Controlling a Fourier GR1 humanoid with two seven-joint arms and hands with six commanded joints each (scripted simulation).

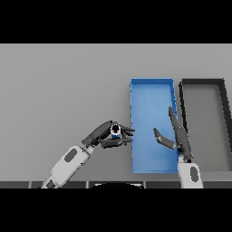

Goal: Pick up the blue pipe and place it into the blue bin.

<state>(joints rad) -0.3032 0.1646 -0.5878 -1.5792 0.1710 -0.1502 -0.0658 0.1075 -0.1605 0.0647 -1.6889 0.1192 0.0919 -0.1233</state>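
Note:
The blue pipe (116, 130) is a short tube seen end-on, with a pale rim and a dark bore. My left hand (105, 134) is shut on it, fingers and thumb curled round it, just left of the blue bin (152, 93). The bin is a long rectangular tray with low walls, lying right of the table's middle. My right hand (177, 136) is open over the bin's right wall, fingers straight and pointing away from me, thumb spread out over the bin floor.
A dark grey bin (202, 82) of the same shape stands directly right of the blue one, their walls almost touching. The grey table (59, 86) stretches wide to the left and back.

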